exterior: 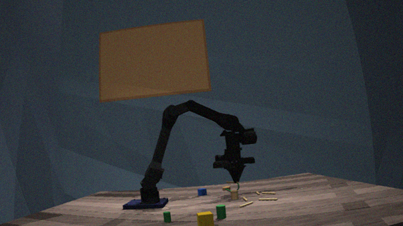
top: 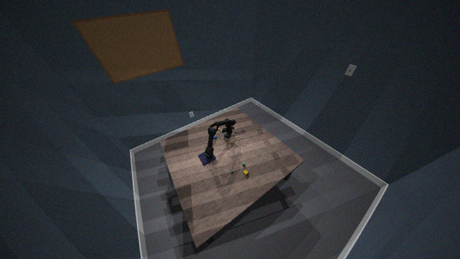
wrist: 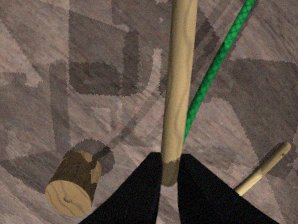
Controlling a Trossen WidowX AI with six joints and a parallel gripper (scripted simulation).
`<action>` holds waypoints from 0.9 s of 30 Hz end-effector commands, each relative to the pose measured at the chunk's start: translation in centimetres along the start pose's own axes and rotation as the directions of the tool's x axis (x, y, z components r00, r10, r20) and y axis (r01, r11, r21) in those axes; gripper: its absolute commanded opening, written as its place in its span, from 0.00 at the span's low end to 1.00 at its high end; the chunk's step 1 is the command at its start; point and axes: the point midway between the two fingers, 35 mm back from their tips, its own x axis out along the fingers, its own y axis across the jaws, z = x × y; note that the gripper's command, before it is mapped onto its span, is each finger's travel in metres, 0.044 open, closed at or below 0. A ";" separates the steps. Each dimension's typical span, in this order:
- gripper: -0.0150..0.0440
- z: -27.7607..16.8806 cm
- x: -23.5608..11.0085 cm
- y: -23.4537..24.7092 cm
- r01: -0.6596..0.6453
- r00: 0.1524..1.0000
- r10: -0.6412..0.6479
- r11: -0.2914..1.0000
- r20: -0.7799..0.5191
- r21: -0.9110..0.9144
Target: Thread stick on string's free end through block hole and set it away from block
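Above the block (exterior: 234, 194), the gripper (exterior: 236, 179) hangs with its jaws clamped on one end of the stick (wrist: 177, 76); the rest of the stick juts out ahead of the fingertips. Green string (wrist: 226, 46) trails off the stick and back toward the table (exterior: 324, 200). Block sits on the table just below and to one side of the held stick in the wrist view, a light end face turned to the camera; whether that face carries the hole cannot be told. Button (exterior: 226, 188) lies some way off to the side of the block. Loose sticks (exterior: 268, 199) lie beside the block, away from the arm's base.

Judged step: lining up for insertion. Doing it well likely means bringing the free tip level with the hole's axis, approaching slowly so the block is not shoved or tipped, and keeping the string slack and off the loose sticks.
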 end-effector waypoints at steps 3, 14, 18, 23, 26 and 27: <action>0.25 0.2 0.5 0.4 -0.002 1.000 0.002 1.000 0.000 -0.005; 0.25 0.7 1.4 1.3 -0.003 1.000 0.003 1.000 0.001 -0.005; 0.25 0.9 1.7 1.6 -0.003 1.000 0.003 1.000 0.001 -0.005; 0.25 1.1 2.1 2.0 -0.003 1.000 0.003 1.000 0.002 -0.005; 0.25 1.2 2.4 2.2 -0.004 1.000 0.004 1.000 0.002 -0.005; 0.25 1.3 2.5 2.3 -0.004 1.000 0.004 1.000 0.002 -0.005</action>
